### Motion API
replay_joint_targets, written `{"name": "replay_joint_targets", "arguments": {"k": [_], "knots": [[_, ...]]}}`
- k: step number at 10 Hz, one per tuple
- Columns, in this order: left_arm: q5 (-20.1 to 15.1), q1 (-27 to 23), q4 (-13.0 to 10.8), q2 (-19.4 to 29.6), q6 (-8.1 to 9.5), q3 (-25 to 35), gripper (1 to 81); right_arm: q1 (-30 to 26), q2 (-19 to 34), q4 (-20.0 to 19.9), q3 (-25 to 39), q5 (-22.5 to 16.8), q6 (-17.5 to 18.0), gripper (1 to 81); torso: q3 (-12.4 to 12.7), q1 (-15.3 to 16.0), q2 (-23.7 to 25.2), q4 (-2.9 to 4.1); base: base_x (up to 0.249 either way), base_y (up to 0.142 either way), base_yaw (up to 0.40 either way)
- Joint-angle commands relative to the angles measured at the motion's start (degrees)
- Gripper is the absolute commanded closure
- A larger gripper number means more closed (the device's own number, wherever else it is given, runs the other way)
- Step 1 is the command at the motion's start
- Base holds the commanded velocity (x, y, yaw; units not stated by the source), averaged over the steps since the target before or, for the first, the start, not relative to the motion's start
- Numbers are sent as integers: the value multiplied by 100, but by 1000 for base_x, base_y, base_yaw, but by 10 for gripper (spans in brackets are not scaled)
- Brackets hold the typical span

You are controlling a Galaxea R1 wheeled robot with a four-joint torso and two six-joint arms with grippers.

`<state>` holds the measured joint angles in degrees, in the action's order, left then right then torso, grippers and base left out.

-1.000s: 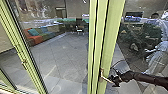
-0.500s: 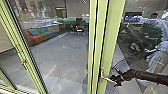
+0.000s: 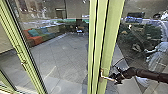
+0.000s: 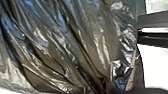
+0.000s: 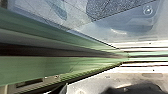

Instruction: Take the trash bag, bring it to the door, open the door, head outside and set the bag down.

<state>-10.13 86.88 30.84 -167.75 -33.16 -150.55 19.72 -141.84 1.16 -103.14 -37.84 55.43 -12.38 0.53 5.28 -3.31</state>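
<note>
At the green-framed glass door (image 3: 110, 37) in the head view, my right gripper (image 3: 115, 79) is beside the outer end of the pale lever handle (image 3: 107, 78). Whether it grips the lever cannot be told. Crinkled, shiny and dark, the trash bag (image 4: 75, 42) spreads close in front of the left wrist camera. Its folds draw together at my left gripper (image 4: 103, 86), which is shut on it. The right wrist view looks along the green door frame (image 5: 87, 53).
Through the glass are a paved floor (image 3: 62, 57), an orange and green sofa (image 3: 35, 38) and a chair (image 3: 80, 30). Another green frame post (image 3: 25, 60) slants at the left. A person (image 3: 160, 55) in light clothing shows behind or reflected in the right pane.
My right gripper has shifted slightly right at the handle, and the lever slopes less steeply than at first. The person at the right has changed posture.
</note>
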Motion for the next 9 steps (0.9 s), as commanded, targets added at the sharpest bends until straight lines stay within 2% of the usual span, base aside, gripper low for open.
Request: {"name": "replay_joint_targets", "arguments": {"k": [1, 7, 9], "knots": [[-516, -202, 53, 49, -50, 26, 811, -1774, 382, 78, -337, 673, 671, 10, 0, 2, -2, 0, 77, 0, 0], [-516, -176, 45, 32, -50, 18, 811, -2019, 697, 130, -39, 629, 636, 10, -2, -6, -2, 0, 104, 0, 0], [-516, -184, 45, 31, -50, 26, 811, -2160, 865, 148, 147, 514, 618, 10, -4, 2, -9, 0, 38, 0, 0]]}}
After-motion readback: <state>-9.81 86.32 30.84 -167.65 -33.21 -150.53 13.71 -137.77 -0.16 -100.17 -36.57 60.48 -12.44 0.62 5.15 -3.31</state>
